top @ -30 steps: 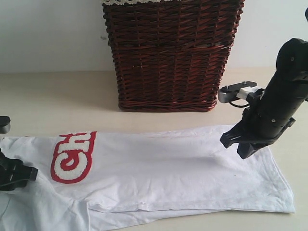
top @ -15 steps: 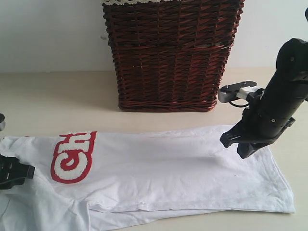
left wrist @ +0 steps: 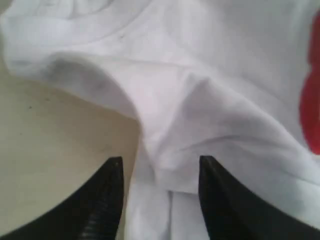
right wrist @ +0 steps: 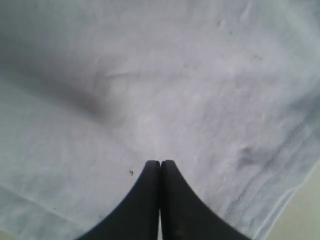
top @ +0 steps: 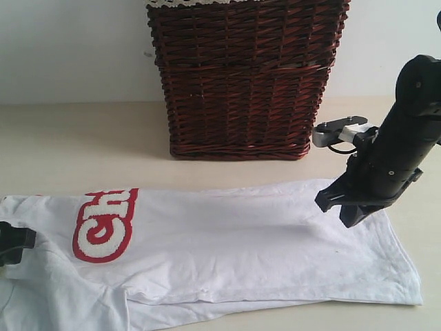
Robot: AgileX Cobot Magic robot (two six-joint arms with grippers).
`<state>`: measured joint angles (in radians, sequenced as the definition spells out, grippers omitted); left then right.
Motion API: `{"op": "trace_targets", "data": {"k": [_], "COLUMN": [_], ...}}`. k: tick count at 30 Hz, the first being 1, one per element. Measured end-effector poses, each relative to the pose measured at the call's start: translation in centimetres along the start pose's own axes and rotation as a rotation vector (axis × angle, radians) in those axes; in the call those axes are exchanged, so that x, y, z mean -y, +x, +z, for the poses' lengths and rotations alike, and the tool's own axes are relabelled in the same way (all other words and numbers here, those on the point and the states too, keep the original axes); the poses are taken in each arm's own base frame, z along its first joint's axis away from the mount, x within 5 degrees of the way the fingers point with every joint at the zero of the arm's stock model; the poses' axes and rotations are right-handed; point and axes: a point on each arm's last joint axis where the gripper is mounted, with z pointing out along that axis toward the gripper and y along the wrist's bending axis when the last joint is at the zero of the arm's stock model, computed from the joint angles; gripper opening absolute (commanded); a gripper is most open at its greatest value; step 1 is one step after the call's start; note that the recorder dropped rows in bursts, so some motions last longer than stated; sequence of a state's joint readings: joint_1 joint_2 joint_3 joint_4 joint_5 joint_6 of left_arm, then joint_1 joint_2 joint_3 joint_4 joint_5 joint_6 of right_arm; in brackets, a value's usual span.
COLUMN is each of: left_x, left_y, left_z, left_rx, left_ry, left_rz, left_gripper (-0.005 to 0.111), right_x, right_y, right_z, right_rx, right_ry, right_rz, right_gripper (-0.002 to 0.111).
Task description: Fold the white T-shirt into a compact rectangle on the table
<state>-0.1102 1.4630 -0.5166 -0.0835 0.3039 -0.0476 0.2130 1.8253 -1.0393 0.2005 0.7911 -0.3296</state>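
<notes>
The left end effector (left wrist: 157, 165) gapes over a soft fold of white T-shirt (left wrist: 210, 110); right end effector (right wrist: 160, 164) pinched together.

Right arm (top: 413, 117) cased in matte black, rounded; pale screw heads dotted along link. Grey-white bracket (top: 342, 129) mounted at wrist, black cable (top: 341, 148) looped beneath. Left tool (left wrist: 160, 158) and right tool (right wrist: 160, 161) fingers moulded black, tapered.

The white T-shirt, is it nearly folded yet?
Not nearly. Done: the white T-shirt lies long on the table, one edge looks doubled over. In hand: the left gripper is open around a wrinkle at one end; the right gripper is shut over the other. To do: folding it short.
</notes>
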Motion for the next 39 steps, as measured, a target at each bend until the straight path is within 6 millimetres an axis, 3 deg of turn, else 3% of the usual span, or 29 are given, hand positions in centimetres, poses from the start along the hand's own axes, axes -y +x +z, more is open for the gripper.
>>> {"op": "trace_targets", "data": {"k": [6,10,14,22,28,39], "left_x": [3.3,4.5,4.6,3.6,3.7,2.9], "left_y": [0.3,3.3,6.3,9.8,9.9,10.2], "left_z": [-3.7,-5.1,-4.9,-3.3,-2.4,-1.0], "left_rx": [0.040,-0.202,-0.374,-0.429,-0.376,-0.509], "left_ry": [0.076,0.141,0.194,0.279,0.280,0.235], "left_rz": [0.332,0.726,0.927,1.299,1.381,1.472], "left_gripper": [0.046,0.046,0.046,0.046,0.060,0.060], "right_x": [0.0,-0.1,-0.1,-0.1,-0.1,-0.1], "right_y": [0.0,0.0,0.1,0.1,0.1,0.1], "right_z": [0.0,0.0,0.0,0.0,0.0,0.0], "right_rx": [-0.004,-0.004,-0.006,-0.016,-0.014,-0.012], "right_ry": [-0.001,-0.006,-0.006,-0.013,-0.012,-0.012], "right_rz": [0.000,0.004,0.004,0.007,0.007,0.007], "right_gripper": [0.000,0.000,0.000,0.000,0.000,0.000]}}
